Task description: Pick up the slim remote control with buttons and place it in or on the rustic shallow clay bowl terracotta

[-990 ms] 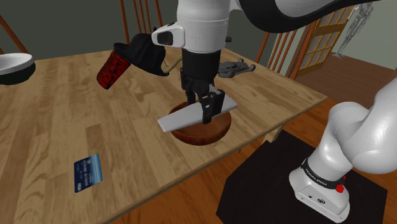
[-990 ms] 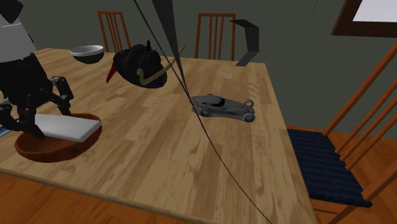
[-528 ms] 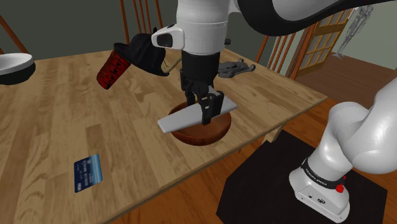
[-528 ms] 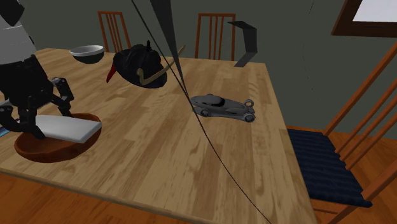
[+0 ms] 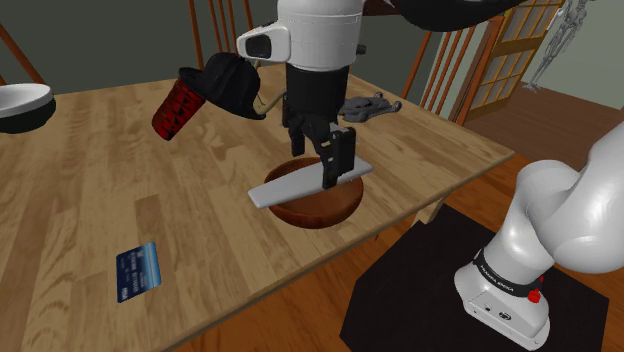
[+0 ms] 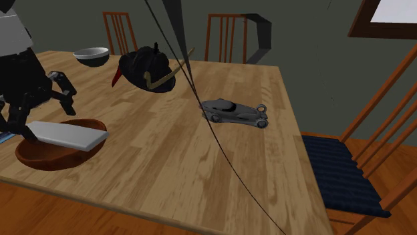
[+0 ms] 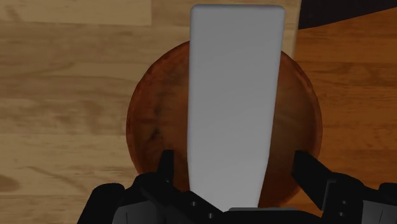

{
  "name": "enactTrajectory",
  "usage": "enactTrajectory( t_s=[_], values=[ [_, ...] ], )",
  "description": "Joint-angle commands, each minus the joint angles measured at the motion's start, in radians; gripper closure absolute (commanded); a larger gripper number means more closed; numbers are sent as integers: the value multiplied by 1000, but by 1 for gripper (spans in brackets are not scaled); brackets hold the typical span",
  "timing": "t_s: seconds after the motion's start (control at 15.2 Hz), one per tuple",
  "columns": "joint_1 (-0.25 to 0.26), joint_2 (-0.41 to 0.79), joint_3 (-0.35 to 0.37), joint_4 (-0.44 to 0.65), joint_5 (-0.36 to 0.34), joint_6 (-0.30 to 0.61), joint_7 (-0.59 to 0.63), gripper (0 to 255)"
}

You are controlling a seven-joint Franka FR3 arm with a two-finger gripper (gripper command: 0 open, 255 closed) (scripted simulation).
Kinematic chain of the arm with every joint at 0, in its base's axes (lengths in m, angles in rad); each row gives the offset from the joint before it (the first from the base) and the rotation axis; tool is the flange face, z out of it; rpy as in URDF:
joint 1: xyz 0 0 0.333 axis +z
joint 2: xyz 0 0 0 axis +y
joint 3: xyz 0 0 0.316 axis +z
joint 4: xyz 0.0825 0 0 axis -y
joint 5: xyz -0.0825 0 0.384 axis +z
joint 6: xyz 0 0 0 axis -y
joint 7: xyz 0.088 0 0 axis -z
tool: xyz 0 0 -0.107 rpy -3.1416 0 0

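Observation:
A slim, plain grey remote control [image 5: 290,186] lies flat across the rim of a shallow reddish-brown bowl [image 5: 322,210] near the table's front edge, with both ends overhanging. In the second exterior view the remote [image 6: 67,134] rests on the bowl [image 6: 40,155] at the left. My black gripper [image 5: 323,166] hangs just above the remote's middle, open. In the wrist view the fingers stand apart on either side of the remote [image 7: 235,95], with a gap on each side, and the bowl [image 7: 153,114] lies beneath. The gripper [image 6: 43,113] straddles the remote without clasping it.
A black hat-like object with a red patterned part [image 5: 210,92] lies behind the bowl. A grey toy car [image 5: 368,104] sits further back near the table's edge. A blue card [image 5: 138,268] lies at the front and a pale bowl [image 5: 20,105] at the far left. Wooden chairs surround the table.
The gripper has let go of the remote and lifted slightly. The remote now rests on the bowl's rim on its own.

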Motion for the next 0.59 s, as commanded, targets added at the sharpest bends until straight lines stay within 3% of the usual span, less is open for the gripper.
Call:
enactTrajectory(
  t_s=[0.0, 0.53],
  values=[
    [-1, 13, 1, 70, -4, -58, 4, 0],
    [-2, 19, 1, 103, -6, -85, 5, 0]
  ],
)
